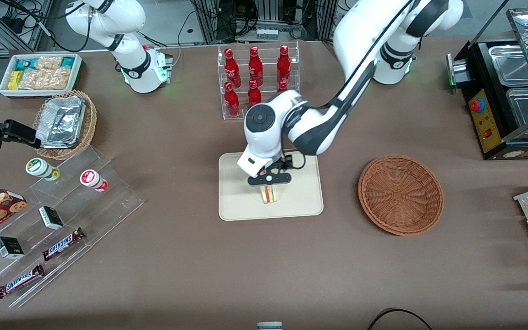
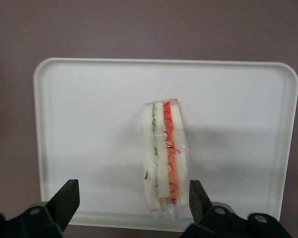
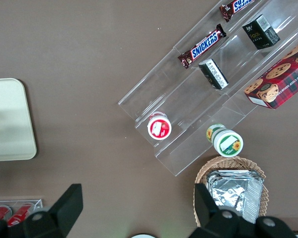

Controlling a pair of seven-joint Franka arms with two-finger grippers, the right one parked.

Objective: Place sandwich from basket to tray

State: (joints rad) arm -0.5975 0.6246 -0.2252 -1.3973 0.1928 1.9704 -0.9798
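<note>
1. The sandwich (image 1: 270, 194) stands on its edge on the tray (image 1: 241, 201), around the middle of the tray, with bare tray surface on every side of it.
2. Seen from the left wrist camera, the sandwich (image 2: 165, 158) shows pale bread slices with a green layer and a red layer between them, under clear wrap.
3. The gripper (image 1: 269, 183) hangs directly above the sandwich. Its fingers are spread apart. In the wrist view the gripper (image 2: 134, 198) straddles the sandwich, one finger (image 2: 64, 201) well clear of it and the other close beside the red-filling side; contact on that side cannot be confirmed.
4. The tray (image 2: 59, 124) lies flat on the brown table (image 1: 264, 266). Nothing but the sandwich rests on it.
5. The basket (image 1: 400, 195) sits on the table at 3 o'clock from the tray in the front view, toward the working arm's end, apart from the tray. Only woven wicker shows inside it.
6. A clear rack of red bottles (image 1: 257, 78) stands at 12 o'clock from the tray, farther from the front camera.
7. Toward the parked arm's end of the table: a tan wicker basket holding foil containers (image 1: 62, 121), a white bin of snack packets (image 1: 40, 73), and a clear stepped display (image 1: 57, 220) with Snickers bars (image 1: 62, 244) and small boxes.
8. A black warming cabinet (image 1: 507, 87) stands at 2 o'clock from the basket.
</note>
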